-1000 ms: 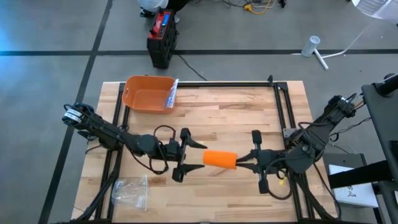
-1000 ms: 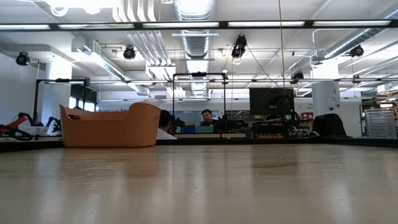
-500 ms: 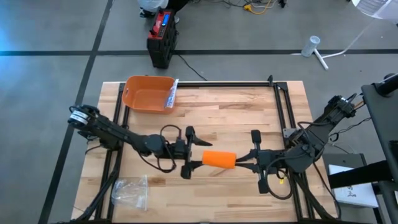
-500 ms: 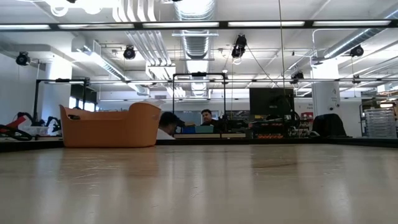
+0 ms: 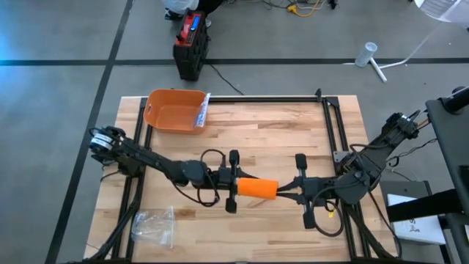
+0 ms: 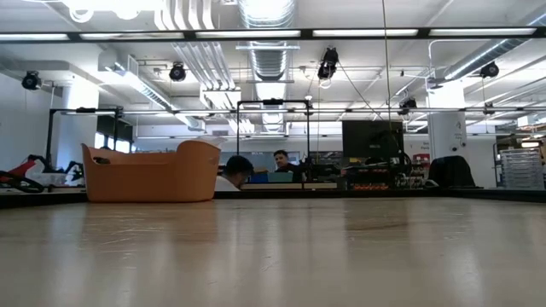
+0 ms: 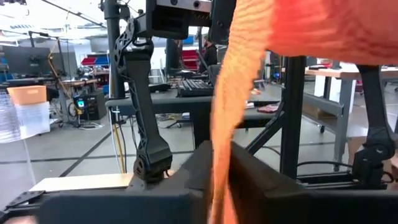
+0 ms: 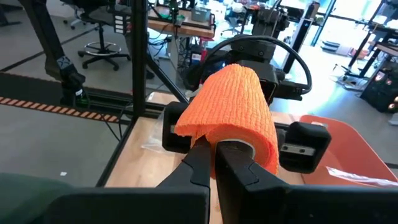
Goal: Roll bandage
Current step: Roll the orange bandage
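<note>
Orange ribbed crepe bandage roll (image 5: 257, 188): right gripper (image 5: 281, 191) clamps its core as an axle; left gripper (image 5: 234, 182) pinches the loose tail.

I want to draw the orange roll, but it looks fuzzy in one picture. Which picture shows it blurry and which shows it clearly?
Left wrist view: the orange bandage hangs right at the lens, a soft smear with no clear edges. Right wrist view: the same roll is crisp, its woven ribbing plain. High view: it is small but evenly lit between the left gripper and right gripper.
</note>
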You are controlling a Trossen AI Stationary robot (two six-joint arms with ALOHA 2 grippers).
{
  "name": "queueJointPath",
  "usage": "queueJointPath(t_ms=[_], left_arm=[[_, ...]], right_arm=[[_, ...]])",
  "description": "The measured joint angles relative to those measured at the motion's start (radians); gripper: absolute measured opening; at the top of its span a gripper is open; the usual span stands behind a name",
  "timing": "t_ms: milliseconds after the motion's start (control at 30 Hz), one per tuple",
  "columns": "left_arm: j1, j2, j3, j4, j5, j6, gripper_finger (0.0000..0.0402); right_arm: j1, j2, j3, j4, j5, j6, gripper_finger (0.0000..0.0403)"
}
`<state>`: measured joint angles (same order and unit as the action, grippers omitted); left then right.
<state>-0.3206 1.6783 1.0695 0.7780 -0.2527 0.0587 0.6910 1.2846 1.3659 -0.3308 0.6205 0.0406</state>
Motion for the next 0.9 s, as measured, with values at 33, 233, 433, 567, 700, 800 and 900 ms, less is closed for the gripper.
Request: queueJointPath(t_ms=[33,233,433,567,700,800,900], left_arm=[[0.000,0.000,0.000,-0.002,-0.001,0.004,0.0022],[0.000,-0.004,0.000,-0.004,-0.076,0.028,0.0003],[0.000,-0.042,0.000,0.000,-0.223,0.092,0.0001],[0.000,-0.071,0.000,-0.002,-0.370,0.160,0.0001],[-0.007,-0.101,0.000,-0.039,-0.336,0.179,0.0000],[-0.026,-0.128,0.000,-0.064,-0.334,0.211,0.0000],[-0.042,-0.163,0.000,-0.066,-0.350,0.254,0.0000]], right_arm=[[0.000,0.000,0.000,0.000,0.000,-0.003,0.0000],[0.003,0.000,0.000,-0.001,-0.001,-0.006,0.0000],[0.014,0.000,0.000,-0.003,-0.060,-0.006,0.0000],[0.013,0.002,0.000,-0.016,-0.148,-0.006,0.0000],[0.013,0.019,0.000,-0.022,-0.192,-0.005,0.0000],[0.014,0.032,0.000,-0.036,-0.224,-0.006,0.0000],[0.015,0.041,0.000,-0.037,-0.258,-0.006,0.0000]])
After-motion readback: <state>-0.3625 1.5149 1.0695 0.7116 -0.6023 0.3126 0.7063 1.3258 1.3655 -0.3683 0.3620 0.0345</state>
